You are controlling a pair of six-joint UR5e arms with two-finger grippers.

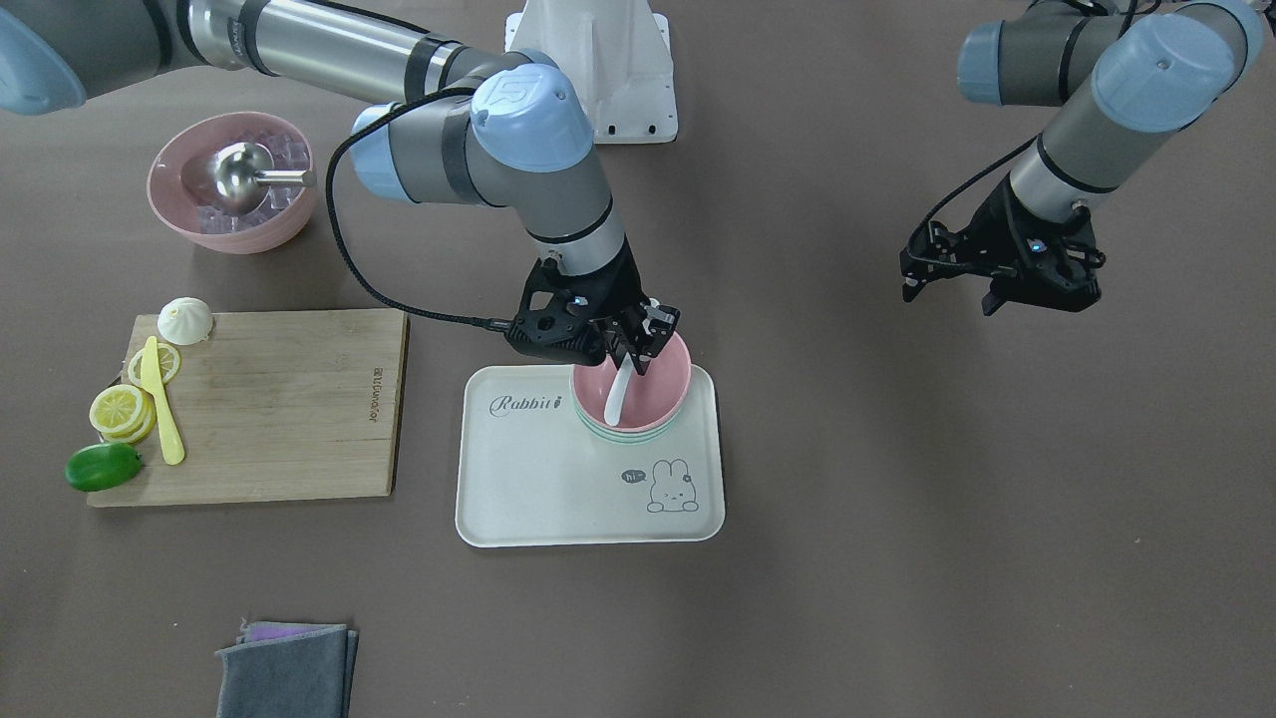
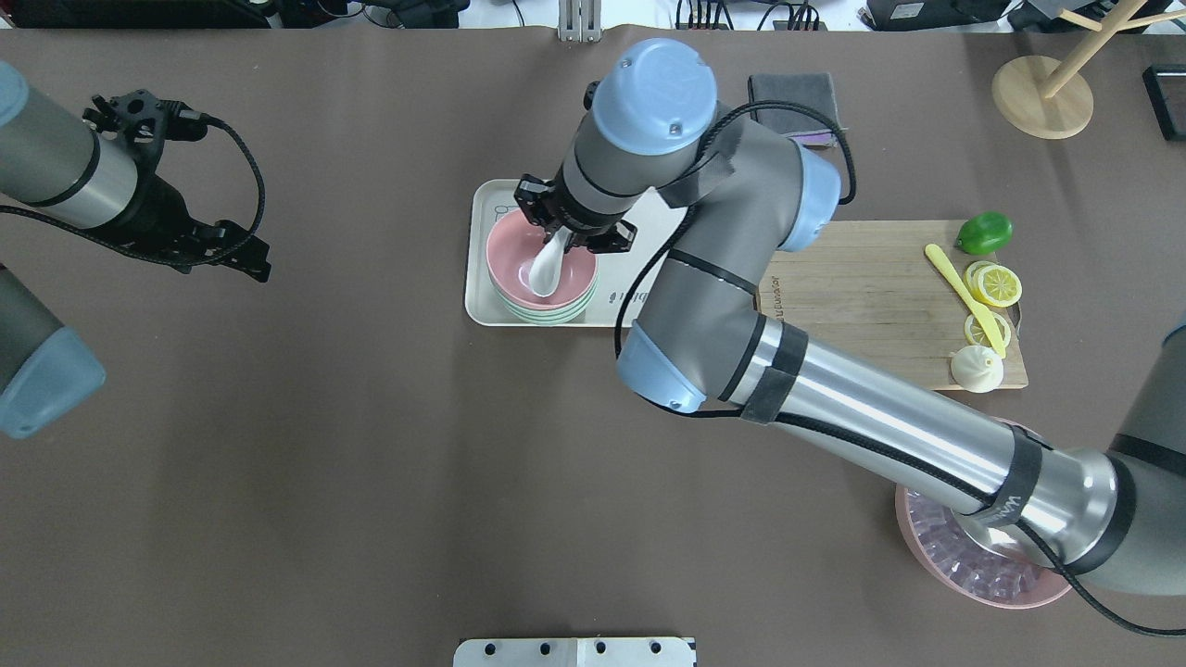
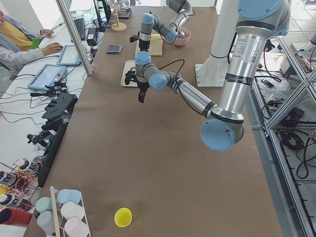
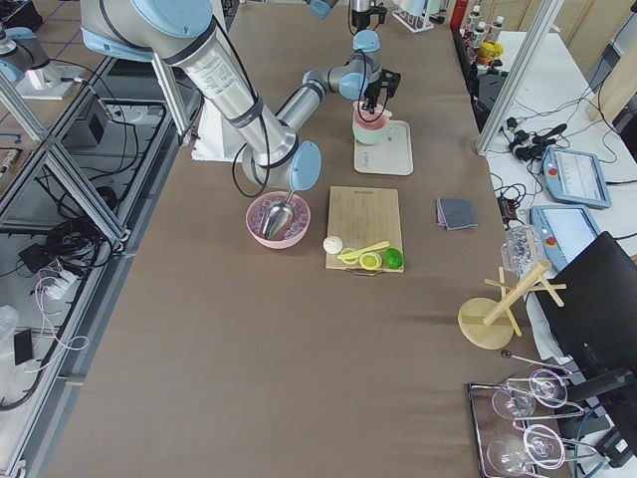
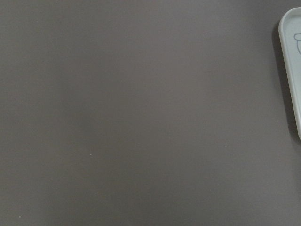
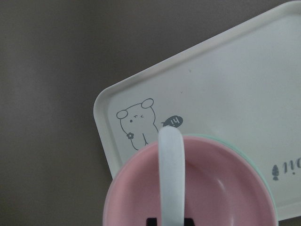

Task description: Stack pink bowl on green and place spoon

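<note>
The pink bowl (image 1: 656, 391) sits nested in the green bowl (image 1: 623, 435) on a white rabbit tray (image 1: 538, 479). My right gripper (image 1: 643, 357) hangs over the bowl's rim, shut on the handle of a white spoon (image 1: 618, 397) whose scoop end rests inside the pink bowl. From overhead, the spoon (image 2: 545, 269) lies slanted in the pink bowl (image 2: 514, 259). The right wrist view shows the spoon handle (image 6: 171, 174) over the pink bowl (image 6: 225, 188), with the green rim (image 6: 240, 148) behind. My left gripper (image 1: 947, 294) is open and empty, hovering far from the tray.
A wooden cutting board (image 1: 279, 399) holds lemon slices, a lime (image 1: 103, 466), a yellow knife and a white bun. A second pink bowl (image 1: 231, 224) holds ice cubes and a metal scoop. Grey cloths (image 1: 289, 668) lie near the front edge. The tray's edge (image 5: 294, 70) shows in the left wrist view.
</note>
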